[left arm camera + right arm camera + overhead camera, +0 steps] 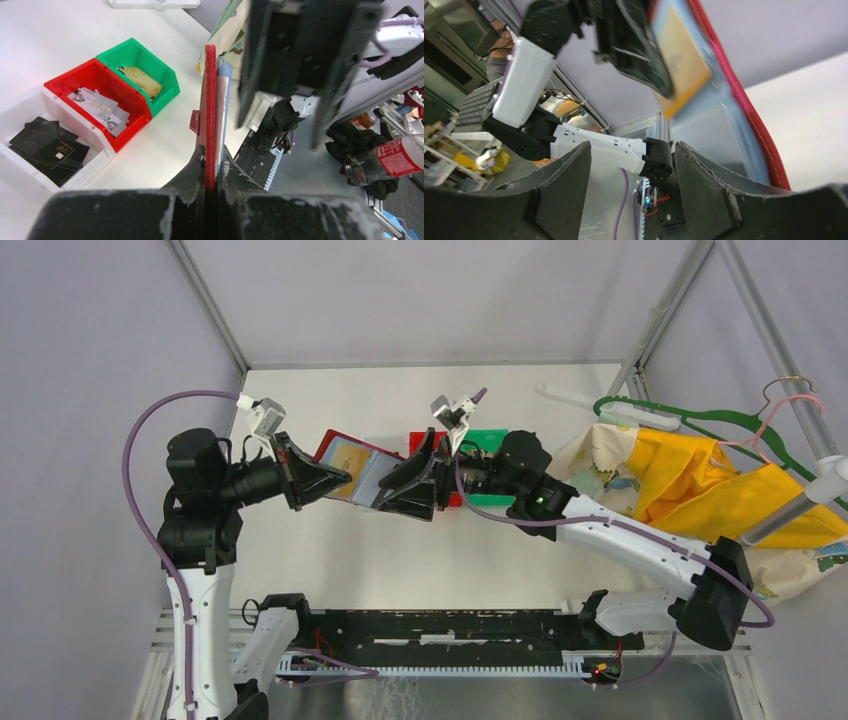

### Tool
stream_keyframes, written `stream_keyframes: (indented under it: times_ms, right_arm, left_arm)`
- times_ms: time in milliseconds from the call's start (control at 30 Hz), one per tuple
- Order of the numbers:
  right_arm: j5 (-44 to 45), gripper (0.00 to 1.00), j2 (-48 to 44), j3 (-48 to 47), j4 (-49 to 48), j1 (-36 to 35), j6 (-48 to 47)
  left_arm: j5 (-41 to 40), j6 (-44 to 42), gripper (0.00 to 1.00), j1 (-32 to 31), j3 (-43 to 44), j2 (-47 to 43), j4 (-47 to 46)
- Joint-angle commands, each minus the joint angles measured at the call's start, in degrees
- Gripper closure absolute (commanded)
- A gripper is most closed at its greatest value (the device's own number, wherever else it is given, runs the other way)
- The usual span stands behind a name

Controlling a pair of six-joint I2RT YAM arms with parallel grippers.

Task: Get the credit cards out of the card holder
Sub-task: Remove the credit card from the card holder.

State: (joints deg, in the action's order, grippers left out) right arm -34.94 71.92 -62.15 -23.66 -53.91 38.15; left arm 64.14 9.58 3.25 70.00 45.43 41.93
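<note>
The red card holder (336,445) hangs open above the table, its pale blue-grey leaf (368,475) toward my right arm. A gold-tan credit card (346,459) sits in a pocket. My left gripper (342,480) is shut on the holder's edge; in the left wrist view the holder (210,95) stands edge-on between my left gripper's (211,152) fingers. My right gripper (384,496) is open at the holder's right edge, holding nothing. In the right wrist view my right gripper (633,150) gapes, with the card (680,56) and the holder's red rim (744,102) above right.
A red bin (102,80) with white cards, a green bin (150,62) with gold cards and a white bin (30,107) with black cards stand side by side behind the right gripper. A yellow cloth (700,475) and a green hanger (700,420) lie at the right.
</note>
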Motion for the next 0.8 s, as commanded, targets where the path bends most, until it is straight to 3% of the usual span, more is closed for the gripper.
stream_keyframes:
  times_ms: [0, 333, 667, 767]
  right_arm:
    - [-0.02, 0.33, 2.21, 2.00, -14.56, -0.83, 9.99]
    - [0.22, 0.35, 7.06, 4.04, -28.83, -0.98, 19.08]
    - [1.61, 0.40, 9.99, 0.49, -25.78, -1.02, 18.31]
    - [1.89, 0.44, 10.71, 0.89, -31.38, -1.02, 21.25]
  left_arm:
    - [0.12, 5.31, 0.98, -0.05, 1.87, -0.92, -5.27]
    - [7.26, 7.48, 0.98, 0.00, 3.01, 0.47, -5.55]
    - [9.51, 7.63, 0.98, -0.03, 4.44, -1.31, -5.48]
    - [7.69, 7.88, 0.98, -0.04, 4.13, -2.17, -4.69]
